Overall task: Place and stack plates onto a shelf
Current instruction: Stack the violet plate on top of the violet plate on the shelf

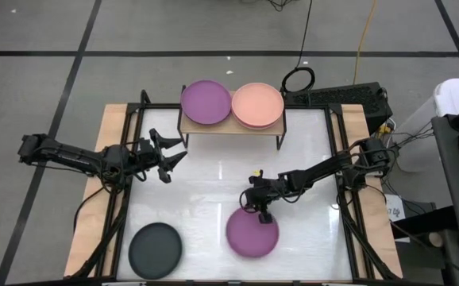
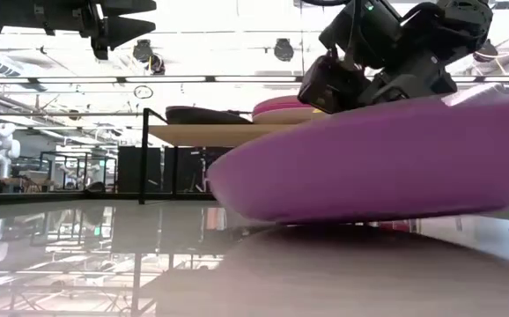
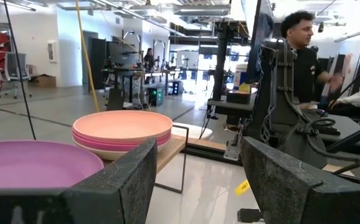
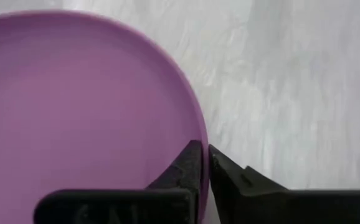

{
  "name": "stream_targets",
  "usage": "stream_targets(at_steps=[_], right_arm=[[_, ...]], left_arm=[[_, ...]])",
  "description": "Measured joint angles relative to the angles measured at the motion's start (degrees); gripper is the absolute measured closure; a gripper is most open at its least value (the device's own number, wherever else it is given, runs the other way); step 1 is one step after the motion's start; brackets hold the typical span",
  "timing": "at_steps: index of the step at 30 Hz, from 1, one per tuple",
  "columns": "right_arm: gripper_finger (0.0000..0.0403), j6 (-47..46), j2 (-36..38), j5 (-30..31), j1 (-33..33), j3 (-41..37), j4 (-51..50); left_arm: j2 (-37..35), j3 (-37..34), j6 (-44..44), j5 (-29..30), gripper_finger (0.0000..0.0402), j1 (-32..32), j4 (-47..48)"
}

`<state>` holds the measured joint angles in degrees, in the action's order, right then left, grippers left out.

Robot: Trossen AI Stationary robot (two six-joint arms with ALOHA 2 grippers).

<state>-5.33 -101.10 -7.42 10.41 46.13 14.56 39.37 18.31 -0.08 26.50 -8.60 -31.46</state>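
Right gripper (image 4: pixel 205 163): fingers clenched on the rim of a purple plate (image 1: pixel 252 233), which lies at the table's (image 1: pixel 214 183) front centre; in the low view this plate's (image 2: pixel 378 158) near side sits tilted just above the tabletop. Left gripper (image 1: pixel 168 155): fingers released, gripping nothing, raised over the table's left side and pointing toward the shelf (image 1: pixel 229 127). On the shelf, a second purple plate (image 1: pixel 206 102) occupies the left half; beside it, touching, a stack topped by a salmon plate (image 1: pixel 257 105) occupies the right half. The left wrist view shows magenta and beige rims beneath the salmon one. A black plate (image 1: pixel 155 249) rests at the front left, well apart from the grippers.
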Motion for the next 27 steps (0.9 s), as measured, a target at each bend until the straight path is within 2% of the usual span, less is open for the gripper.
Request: stream_targets(at_steps=[12,15,20,27], right_arm=[[0.0401,2.5,1.0,0.0,-0.7,0.0,0.6],[0.0402,3.2,4.2,1.8,-2.2,-0.1,1.4],[0.0402,7.4,13.3,10.0,-6.7,1.3,4.1],[0.0402,10.8,21.7,10.7,-17.2,6.3,8.2]], left_arm=[[0.0,0.0,0.0,0.0,0.0165,0.0,0.0],[0.0,0.0,0.0,0.0,0.0165,0.0,-0.2],[0.0,0.0,0.9,0.0,0.0165,0.0,-1.9],[0.0,0.0,9.9,0.6,0.0165,0.0,-3.6]])
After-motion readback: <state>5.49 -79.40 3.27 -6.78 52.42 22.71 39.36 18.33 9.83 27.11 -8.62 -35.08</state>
